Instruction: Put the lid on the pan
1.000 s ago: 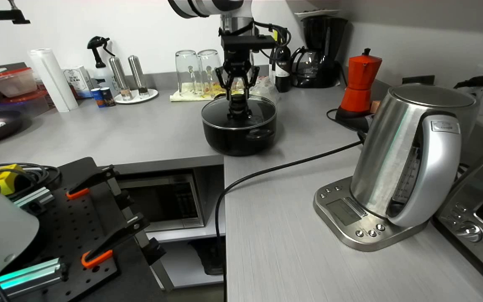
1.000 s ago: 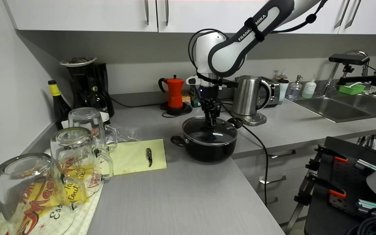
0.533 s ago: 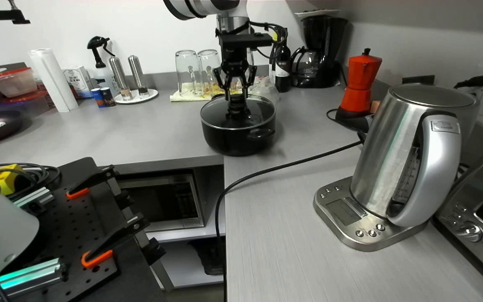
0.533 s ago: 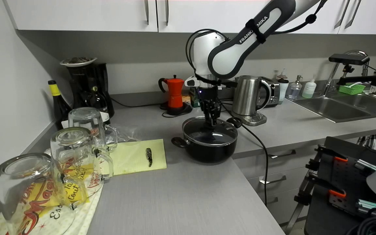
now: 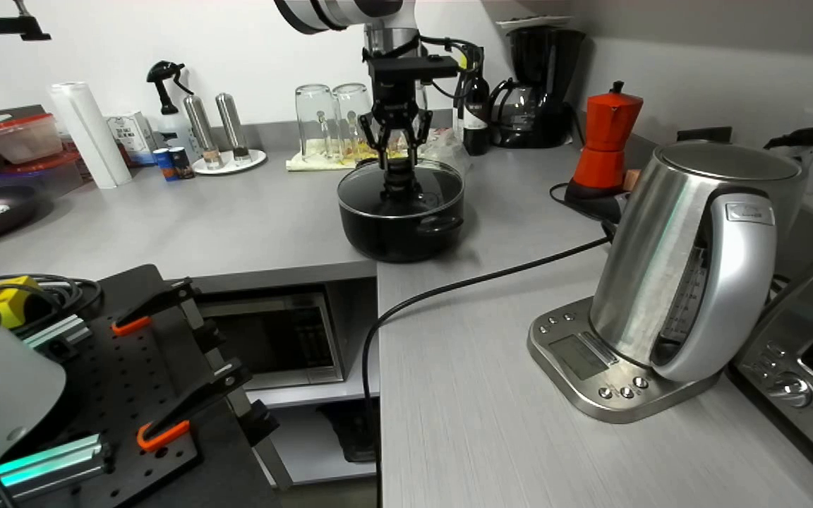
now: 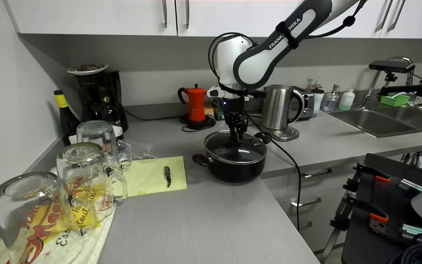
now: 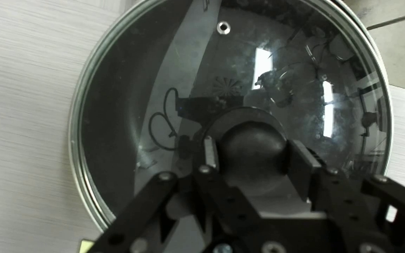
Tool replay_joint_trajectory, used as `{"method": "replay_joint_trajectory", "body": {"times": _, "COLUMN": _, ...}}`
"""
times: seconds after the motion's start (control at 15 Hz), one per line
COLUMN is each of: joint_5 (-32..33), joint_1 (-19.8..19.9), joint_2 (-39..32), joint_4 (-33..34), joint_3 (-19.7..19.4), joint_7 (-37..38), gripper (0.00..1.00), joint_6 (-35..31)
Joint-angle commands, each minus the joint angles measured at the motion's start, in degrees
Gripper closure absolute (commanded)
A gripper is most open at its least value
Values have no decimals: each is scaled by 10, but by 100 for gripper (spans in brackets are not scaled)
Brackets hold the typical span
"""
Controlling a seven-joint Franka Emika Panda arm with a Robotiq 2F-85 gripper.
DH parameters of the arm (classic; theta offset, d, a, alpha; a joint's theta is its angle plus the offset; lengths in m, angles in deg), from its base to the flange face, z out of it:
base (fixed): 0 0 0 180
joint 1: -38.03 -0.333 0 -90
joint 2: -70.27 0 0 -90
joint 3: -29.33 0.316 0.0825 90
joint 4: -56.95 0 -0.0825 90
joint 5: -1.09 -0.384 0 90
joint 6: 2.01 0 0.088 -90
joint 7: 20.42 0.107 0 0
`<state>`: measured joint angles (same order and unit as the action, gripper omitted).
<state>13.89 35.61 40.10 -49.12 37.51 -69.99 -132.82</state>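
The clear glass lid (image 5: 364,195) lies on the black pan (image 5: 392,238) at the counter's corner. In both exterior views the lid's metal rim (image 6: 216,156) looks level with the top of the pan (image 6: 236,173). My gripper (image 5: 400,176) points straight down over the lid's middle. In the wrist view the gripper (image 7: 253,154) has its fingers (image 7: 302,168) on both sides of the black knob (image 7: 253,140), close against it. The lid (image 7: 128,88) fills most of that view and hides the pan's inside.
A steel kettle (image 5: 639,268) and a red moka pot (image 5: 603,134) stand on the counter, with a black cord (image 5: 484,271) running near the pan. Glass mugs (image 6: 86,172) and a yellow cloth (image 6: 148,181) lie beside it. The counter's edge (image 6: 288,231) is close to the pan.
From one second to half a second ago, the gripper, lid and pan shifted slightly, to the left in an exterior view, and the pan's handles turned a little. Since then nothing has visibly moved.
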Motion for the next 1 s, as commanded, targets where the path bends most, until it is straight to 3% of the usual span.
{"method": "replay_joint_trajectory", "body": {"times": 0.0, "joint_5": 14, "joint_1": -8, "joint_2": 11, "joint_4": -2, "joint_3": -9, "joint_7": 15, "gripper": 74, "joint_6": 8}}
{"method": "replay_joint_trajectory", "body": {"times": 0.93, "joint_5": 2, "joint_1": -2, "joint_2": 1, "joint_4": 2, "joint_3": -3, "joint_7": 1, "gripper": 74, "joint_6": 15}}
